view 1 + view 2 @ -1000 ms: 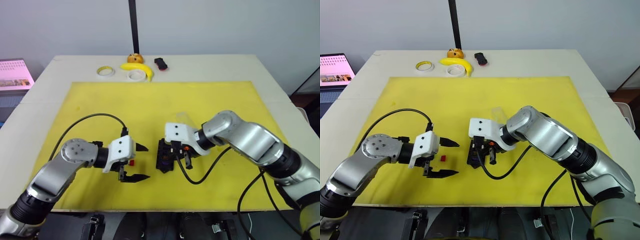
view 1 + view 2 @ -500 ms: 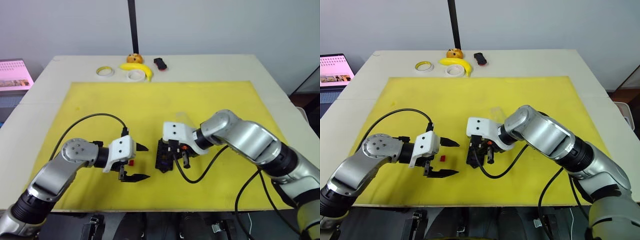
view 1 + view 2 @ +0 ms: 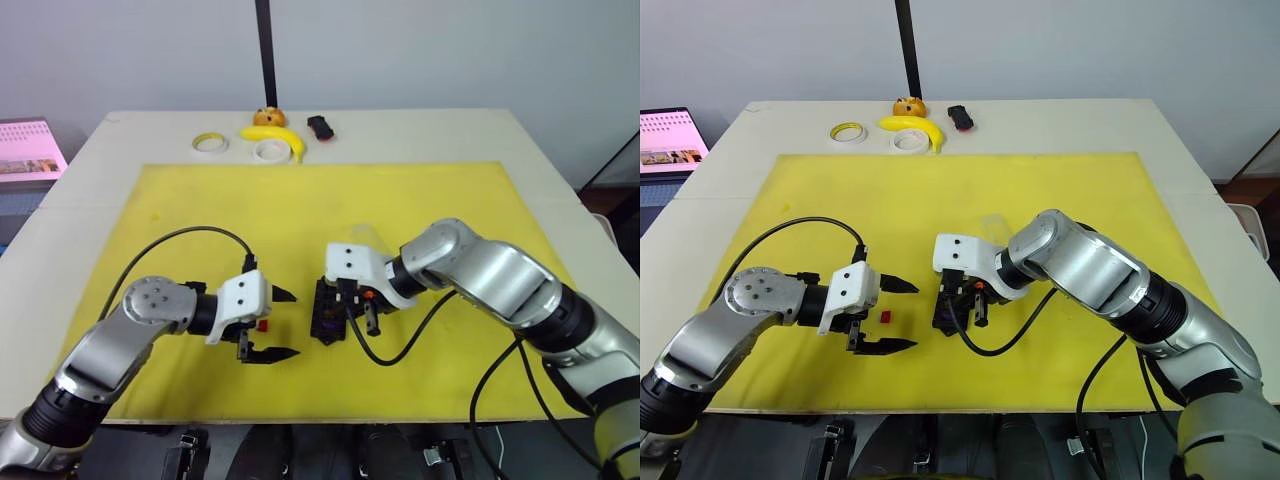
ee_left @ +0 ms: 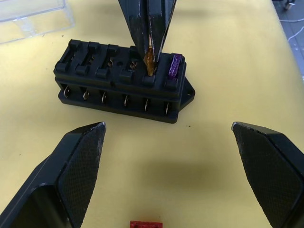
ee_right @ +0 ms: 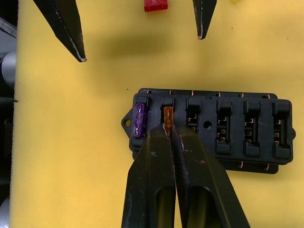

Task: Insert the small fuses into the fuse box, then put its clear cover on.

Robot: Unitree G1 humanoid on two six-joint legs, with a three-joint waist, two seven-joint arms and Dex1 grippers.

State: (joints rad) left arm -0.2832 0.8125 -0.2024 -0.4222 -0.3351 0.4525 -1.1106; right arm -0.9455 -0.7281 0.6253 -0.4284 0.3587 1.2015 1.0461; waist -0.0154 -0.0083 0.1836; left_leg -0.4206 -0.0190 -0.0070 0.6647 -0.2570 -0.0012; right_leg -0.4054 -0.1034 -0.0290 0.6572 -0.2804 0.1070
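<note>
Since a second ago the right gripper (image 5: 172, 135) has been held still over the fuse box (image 3: 328, 310), and the left gripper (image 3: 890, 315) has been kept where it was.

A yellow mat (image 3: 300, 200) is laid over a pale table (image 3: 420, 135) set against a plain light wall. Near the table's far edge, two tape rolls (image 3: 211, 143), a banana (image 3: 277, 137), a small round orange-brown object (image 3: 266, 116) and a small black-red object (image 3: 320, 127) are seen. A laptop screen (image 3: 668, 135) stands off the table at the robot's left.

From the head views, the fuse box is seen partly hidden under the right gripper. In the wrist views more is shown: an amber fuse (image 5: 167, 116) is pinched between the right gripper's pressed-together fingers and stands in the second slot from one end, beside a purple fuse (image 4: 175, 65) seated in the end slot; the other four slots are seen unfilled. The left gripper's fingers are spread wide, with a red fuse (image 3: 885, 316) lying on the mat between them. The clear cover (image 4: 33, 16) lies on the mat just beyond the fuse box.
</note>
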